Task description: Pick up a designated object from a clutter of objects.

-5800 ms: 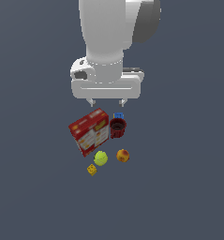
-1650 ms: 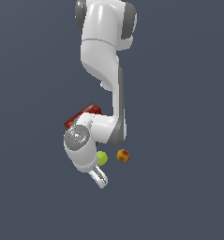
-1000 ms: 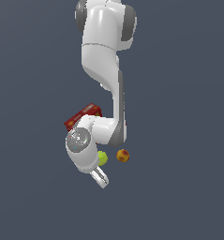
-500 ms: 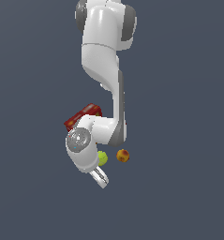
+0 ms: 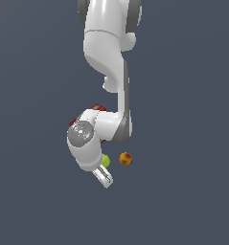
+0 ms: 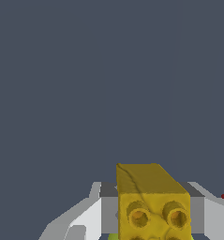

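Wrist view: the yellow cube (image 6: pixel 152 201), with hollow round studs on its near face, sits between the pincer (image 6: pixel 151 218) fingers (image 6: pixel 83 220), which are pinching it from both sides. Exterior view: the pincer (image 5: pixel 103 177) is lowest in the frame, the cube hidden there. Just behind it, the yellow-green ball (image 5: pixel 106 160); beside that, the orange-red ball (image 5: pixel 126 159). Farther back, the red-and-white box (image 5: pixel 97 108) shows partly behind the arm (image 5: pixel 108 72).
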You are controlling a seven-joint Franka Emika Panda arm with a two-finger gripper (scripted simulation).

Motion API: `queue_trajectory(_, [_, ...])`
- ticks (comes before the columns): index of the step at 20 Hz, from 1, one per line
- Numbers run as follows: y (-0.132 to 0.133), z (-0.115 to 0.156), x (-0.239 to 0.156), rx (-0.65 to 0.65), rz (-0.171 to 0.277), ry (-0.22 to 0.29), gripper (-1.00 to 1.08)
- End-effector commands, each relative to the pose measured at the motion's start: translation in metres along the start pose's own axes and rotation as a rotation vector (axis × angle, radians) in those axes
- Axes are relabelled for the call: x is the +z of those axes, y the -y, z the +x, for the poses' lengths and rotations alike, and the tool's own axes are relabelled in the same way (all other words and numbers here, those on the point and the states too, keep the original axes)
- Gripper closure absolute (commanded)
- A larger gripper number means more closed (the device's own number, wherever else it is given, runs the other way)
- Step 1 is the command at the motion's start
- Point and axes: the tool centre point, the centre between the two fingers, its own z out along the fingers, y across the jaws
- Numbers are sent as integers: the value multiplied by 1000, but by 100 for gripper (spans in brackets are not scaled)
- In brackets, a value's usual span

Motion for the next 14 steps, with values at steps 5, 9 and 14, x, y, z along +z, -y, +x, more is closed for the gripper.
queue_trajectory(5, [-1,-20,-42,-1,-4,6,108])
queue_trajectory(9, [-2,-35,-81,-1,-3,7,108])
queue_trajectory(14, [-4,-54,-135,-1,-3,7,108])
